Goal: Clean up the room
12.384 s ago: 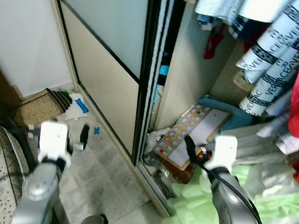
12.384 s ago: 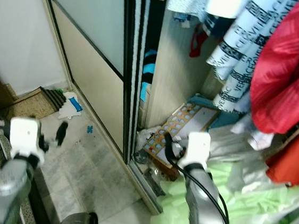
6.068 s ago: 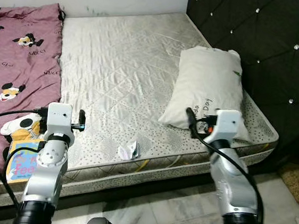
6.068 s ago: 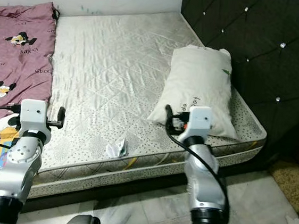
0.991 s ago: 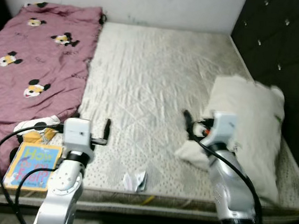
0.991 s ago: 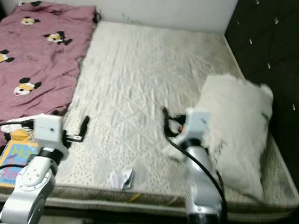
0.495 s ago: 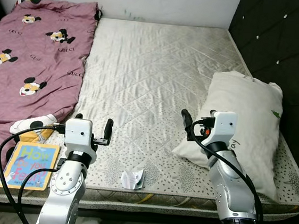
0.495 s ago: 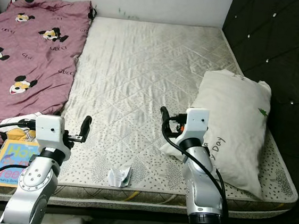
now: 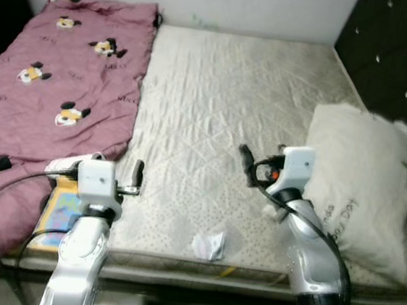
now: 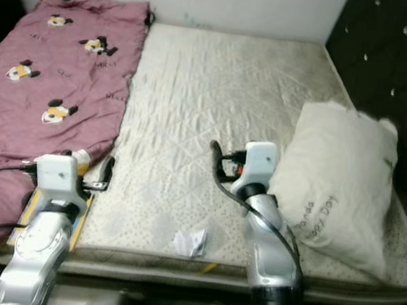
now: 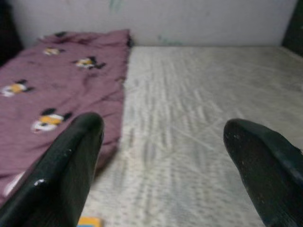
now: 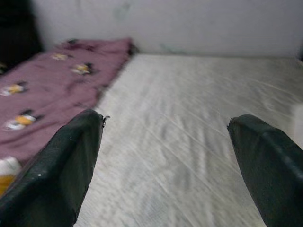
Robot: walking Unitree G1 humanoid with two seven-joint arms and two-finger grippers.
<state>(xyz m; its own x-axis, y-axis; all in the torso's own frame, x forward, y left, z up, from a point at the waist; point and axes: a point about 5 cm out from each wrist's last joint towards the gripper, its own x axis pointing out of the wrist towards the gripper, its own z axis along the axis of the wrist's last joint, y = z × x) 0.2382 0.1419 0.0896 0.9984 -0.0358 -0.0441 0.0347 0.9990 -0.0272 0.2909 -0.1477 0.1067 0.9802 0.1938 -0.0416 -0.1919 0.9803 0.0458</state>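
Hovering over the bed: left gripper and right gripper, both with fingers apart, holding nothing. Crumpled paper lying near mattress front edge; pillow at right; book beside blanket.

Even indoor light, soft motion blur, dim corners, blurred wrist views

blanket: ahead-left of my left gripper
pillow: right beside my right gripper
paper scrap: between them, nearer me
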